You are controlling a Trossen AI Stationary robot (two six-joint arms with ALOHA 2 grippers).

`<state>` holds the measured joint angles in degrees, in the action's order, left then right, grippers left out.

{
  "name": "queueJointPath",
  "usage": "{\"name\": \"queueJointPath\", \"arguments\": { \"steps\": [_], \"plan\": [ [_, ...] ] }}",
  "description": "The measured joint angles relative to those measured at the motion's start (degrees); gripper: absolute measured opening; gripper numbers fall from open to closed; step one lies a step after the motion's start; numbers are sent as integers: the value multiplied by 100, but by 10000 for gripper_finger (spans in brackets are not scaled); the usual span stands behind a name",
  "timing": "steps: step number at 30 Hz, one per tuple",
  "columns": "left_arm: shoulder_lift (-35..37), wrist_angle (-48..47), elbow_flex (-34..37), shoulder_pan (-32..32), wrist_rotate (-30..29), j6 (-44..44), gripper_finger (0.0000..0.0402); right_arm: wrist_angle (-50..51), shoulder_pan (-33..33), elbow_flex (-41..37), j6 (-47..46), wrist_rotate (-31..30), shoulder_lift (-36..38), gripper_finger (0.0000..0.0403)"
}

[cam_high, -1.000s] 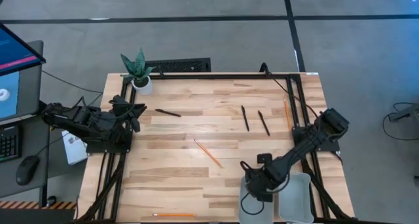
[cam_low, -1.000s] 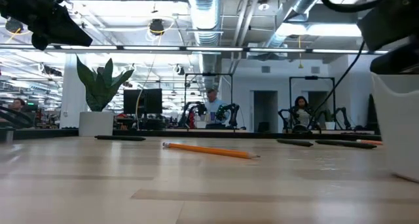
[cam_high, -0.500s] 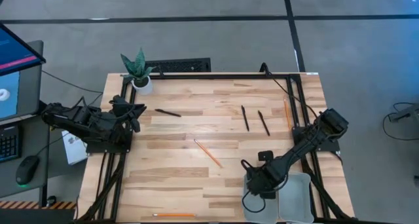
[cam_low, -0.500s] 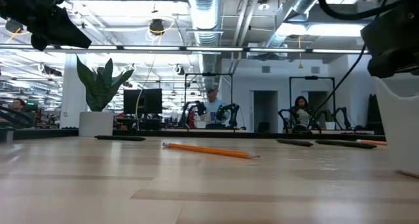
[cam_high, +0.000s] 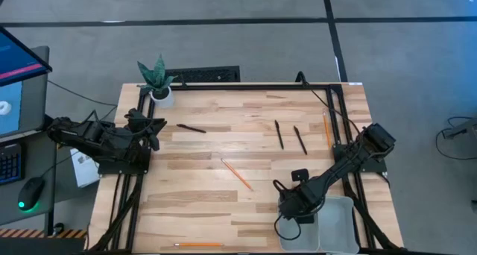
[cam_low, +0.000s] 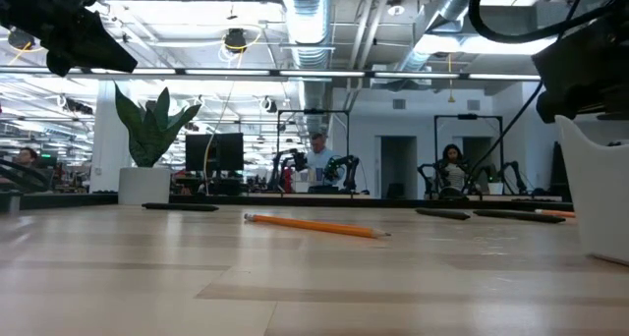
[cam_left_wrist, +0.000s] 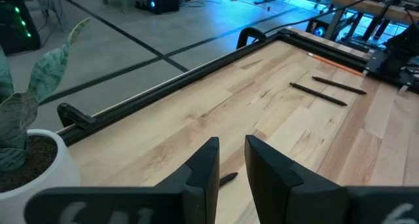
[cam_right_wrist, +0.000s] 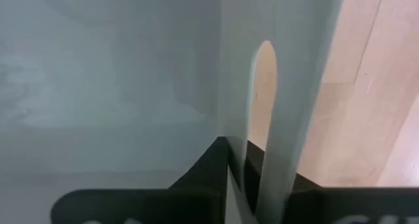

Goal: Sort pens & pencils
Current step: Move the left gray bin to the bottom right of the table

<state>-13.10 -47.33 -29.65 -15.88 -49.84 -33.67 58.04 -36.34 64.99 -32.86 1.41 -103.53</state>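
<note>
the right gripper (cam_high: 297,208) hangs at the white bin's (cam_high: 337,224) rim, fingers narrow around its thin wall, likely to reposition it. the left gripper (cam_left_wrist: 230,160) waits near the plant (cam_high: 155,76), fingers narrow, empty. pens (cam_high: 279,134) and pencils (cam_high: 236,173) lie scattered on the tabletop (cam_high: 194,203).

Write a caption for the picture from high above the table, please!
Right gripper at a white bin; pens and pencils lie scattered on the wooden table.

Left gripper (cam_left_wrist: 231,168) at six o'clock, fingers slightly apart; potted plant (cam_left_wrist: 26,152) at nine; black pens (cam_left_wrist: 319,93) at two.
</note>
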Motion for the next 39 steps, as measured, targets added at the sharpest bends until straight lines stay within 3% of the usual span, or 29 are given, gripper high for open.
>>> {"name": "queueJointPath", "arguments": {
  "steps": [21, 33, 39],
  "plan": [
    [-2, 0, 0, 0, -2, 0, 64, -35, 9, 0, -11, 7, 2, 59],
    [-1, 0, 0, 0, -2, 0, 64, 6, -38, 6, -59, 173, 4, 163],
    [-2, -3, 0, 0, -2, 0, 64, 288, -78, 209, -69, 168, 11, 193]
  ]
}}
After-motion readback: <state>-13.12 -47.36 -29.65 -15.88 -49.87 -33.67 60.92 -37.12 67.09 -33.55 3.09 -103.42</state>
